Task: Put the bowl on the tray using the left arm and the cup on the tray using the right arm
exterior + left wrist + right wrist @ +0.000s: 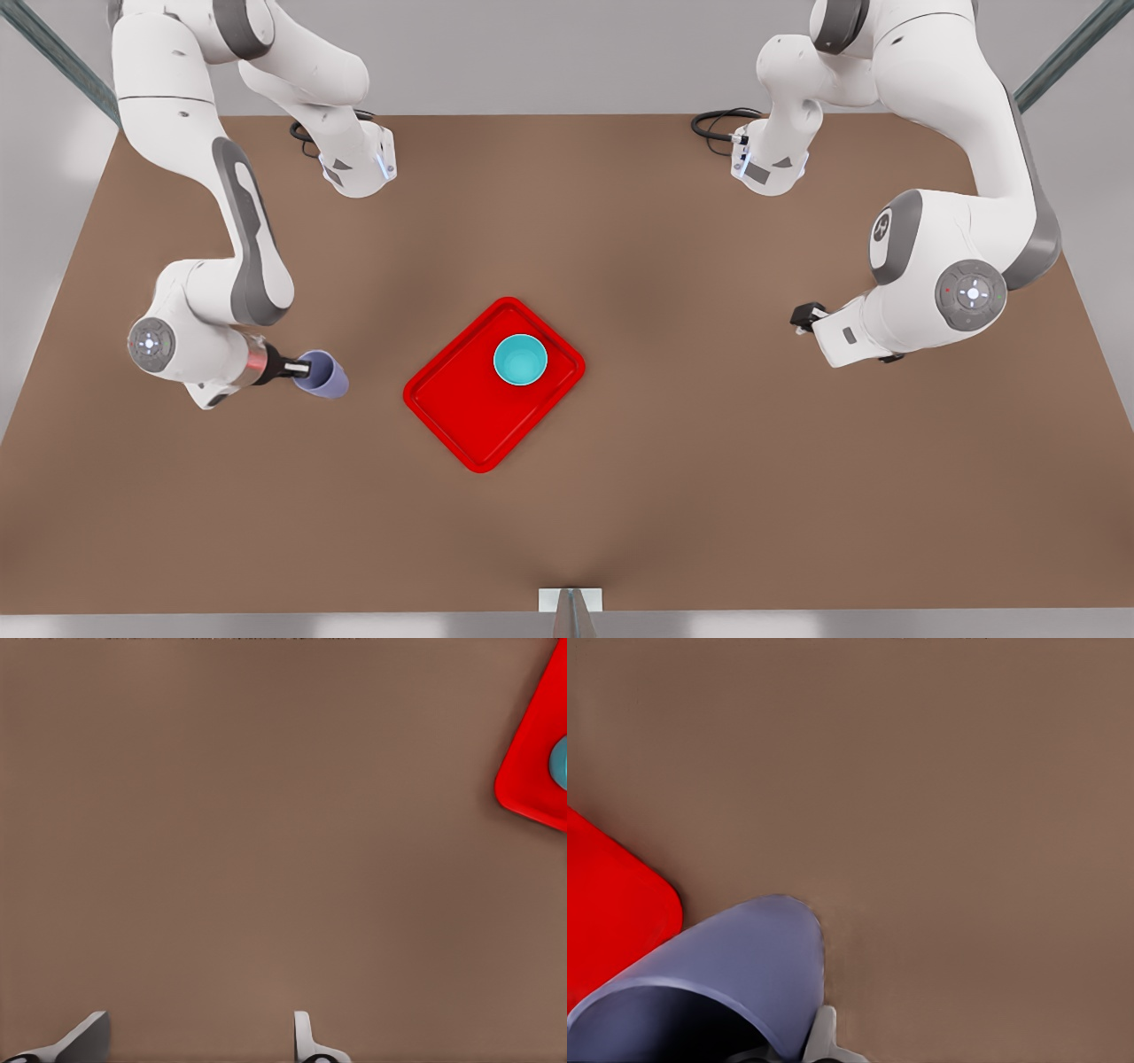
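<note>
Nearest the front camera, we see the red tray (461, 416) lying skewed on the brown worktop (620, 532), with the teal bowl (520, 360) already set upright in its far corner. Off to the front view's left, our right gripper (299, 367) pinches the rim of the lavender cup (322, 375), fingers closed on its wall, well apart from the tray. Our left gripper (804, 317) waits at the front view's right, fingers spread and holding nothing. We judge the rim-only grip risky: the cup could tilt, slip, or knock the bowl on arrival.
</note>
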Robot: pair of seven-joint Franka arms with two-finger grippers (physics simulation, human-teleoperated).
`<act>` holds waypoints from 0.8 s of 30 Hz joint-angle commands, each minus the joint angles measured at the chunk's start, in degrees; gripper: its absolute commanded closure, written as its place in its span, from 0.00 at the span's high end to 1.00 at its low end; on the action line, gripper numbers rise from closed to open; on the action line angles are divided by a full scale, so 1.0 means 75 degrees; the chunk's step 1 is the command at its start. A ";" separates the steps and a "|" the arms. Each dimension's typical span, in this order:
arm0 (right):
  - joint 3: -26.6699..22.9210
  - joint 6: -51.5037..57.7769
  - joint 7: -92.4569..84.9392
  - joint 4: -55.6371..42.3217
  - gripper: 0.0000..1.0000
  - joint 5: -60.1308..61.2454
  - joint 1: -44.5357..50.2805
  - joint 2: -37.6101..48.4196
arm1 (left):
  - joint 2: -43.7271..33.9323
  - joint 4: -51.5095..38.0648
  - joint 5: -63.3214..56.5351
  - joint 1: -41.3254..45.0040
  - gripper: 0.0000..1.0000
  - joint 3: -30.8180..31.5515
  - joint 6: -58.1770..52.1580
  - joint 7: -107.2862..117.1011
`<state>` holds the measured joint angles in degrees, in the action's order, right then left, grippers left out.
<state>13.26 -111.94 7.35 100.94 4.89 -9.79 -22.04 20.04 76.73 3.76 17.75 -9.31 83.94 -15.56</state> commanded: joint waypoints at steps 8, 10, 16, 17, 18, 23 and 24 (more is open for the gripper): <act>0.0564 -0.0074 0.0554 -0.1834 0.21 0.0005 0.1153 -0.1608 | 0.0023 0.0012 -0.0079 0.0000 1.00 0.0000 0.0000 0.0058; 0.0564 -0.0098 0.1082 -0.2080 0.21 -0.0030 0.1504 -0.1901 | 0.0035 0.0012 -0.0091 0.0000 1.00 0.0000 0.0012 0.0059; 0.0564 -0.0402 0.1141 -0.2526 0.21 -0.0077 0.2430 -0.2593 | -0.0586 0.0456 -0.0771 -0.0059 1.00 -0.0082 -0.0012 0.0012; 0.0564 -0.0402 0.1129 -0.2491 0.21 -0.0089 0.2430 -0.2605 | -0.0832 0.0738 -0.0771 -0.0070 1.00 -0.0106 0.0012 -0.0035; 0.0552 -0.0391 0.1117 -0.2491 0.21 -0.0077 0.2419 -0.2651 | -0.0915 0.0750 -0.0771 -0.0070 1.00 -0.0117 0.0012 -0.0035; 0.0353 -0.0309 0.0860 -0.2338 0.21 -0.0101 0.2337 -0.2769 | -0.0950 0.0785 -0.0782 -0.0070 1.00 -0.0141 0.0000 -0.0035; 0.0353 -0.0332 0.0871 -0.2315 0.21 -0.0101 0.2372 -0.2804 | -0.0938 0.0785 -0.0771 -0.0070 1.00 -0.0141 0.0012 -0.0035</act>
<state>15.90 -114.48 13.65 83.61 4.66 8.04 -43.14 13.01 82.62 -1.80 17.26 -10.37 83.95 -15.82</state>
